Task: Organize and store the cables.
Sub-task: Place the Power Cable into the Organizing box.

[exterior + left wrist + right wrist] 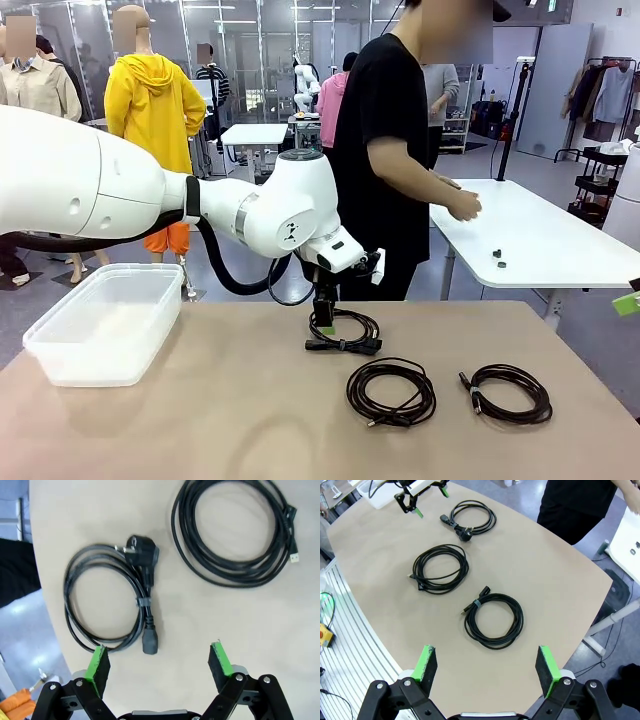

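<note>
- Front view: the left gripper was seen low over the mains-plug coil, near the far edge of the table. Its jaw spread could not be told from this side. The middle coil and the end coil were laid side by side nearer the camera, apart from each other. A clear tub was set at the table's left. A person was turned toward another table behind.
- Left wrist view: the left gripper was held with its jaws wide and free. The mains-plug coil was seen flat on the table just beyond one green pad, with the middle coil farther off.
- Right wrist view: the right gripper was held high over the table, jaws wide and free. The end coil was seen nearest, then the middle coil, then the mains-plug coil, with the left gripper beside the last.
</note>
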Robot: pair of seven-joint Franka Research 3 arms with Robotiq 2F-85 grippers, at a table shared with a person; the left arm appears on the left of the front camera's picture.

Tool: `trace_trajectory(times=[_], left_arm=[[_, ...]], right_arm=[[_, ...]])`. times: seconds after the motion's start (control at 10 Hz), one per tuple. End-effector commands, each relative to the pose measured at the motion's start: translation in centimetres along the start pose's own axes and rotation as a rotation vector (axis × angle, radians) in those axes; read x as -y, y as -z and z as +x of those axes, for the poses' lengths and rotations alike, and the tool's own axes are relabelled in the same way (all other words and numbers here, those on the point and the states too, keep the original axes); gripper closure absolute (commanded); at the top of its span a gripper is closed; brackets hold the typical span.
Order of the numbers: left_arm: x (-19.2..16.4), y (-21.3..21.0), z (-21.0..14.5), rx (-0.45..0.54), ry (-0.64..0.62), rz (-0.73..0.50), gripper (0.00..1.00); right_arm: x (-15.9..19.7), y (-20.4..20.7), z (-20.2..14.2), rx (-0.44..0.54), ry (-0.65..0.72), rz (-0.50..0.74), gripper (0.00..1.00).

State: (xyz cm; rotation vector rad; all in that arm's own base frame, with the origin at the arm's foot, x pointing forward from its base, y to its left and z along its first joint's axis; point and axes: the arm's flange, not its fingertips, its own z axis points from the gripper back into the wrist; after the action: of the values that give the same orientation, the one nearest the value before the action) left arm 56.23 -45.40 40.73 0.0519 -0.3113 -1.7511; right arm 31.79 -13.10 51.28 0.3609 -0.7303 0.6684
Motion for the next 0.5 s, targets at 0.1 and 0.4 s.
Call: trace_trajectory(times=[0.1, 0.4], left_arm=[[-1.8, 1.5, 2.3, 0.072, -0.007, -0.016, 0.00], [-4.2, 3.9, 2.2, 0.053, -0.076, -0.070, 0.00]], right_arm=[[0.1, 0.0, -0.1, 0.009, -0.016, 0.007, 0.00], [0.1, 0.0, -0.1, 0.009, -0.016, 0.007, 0.00]])
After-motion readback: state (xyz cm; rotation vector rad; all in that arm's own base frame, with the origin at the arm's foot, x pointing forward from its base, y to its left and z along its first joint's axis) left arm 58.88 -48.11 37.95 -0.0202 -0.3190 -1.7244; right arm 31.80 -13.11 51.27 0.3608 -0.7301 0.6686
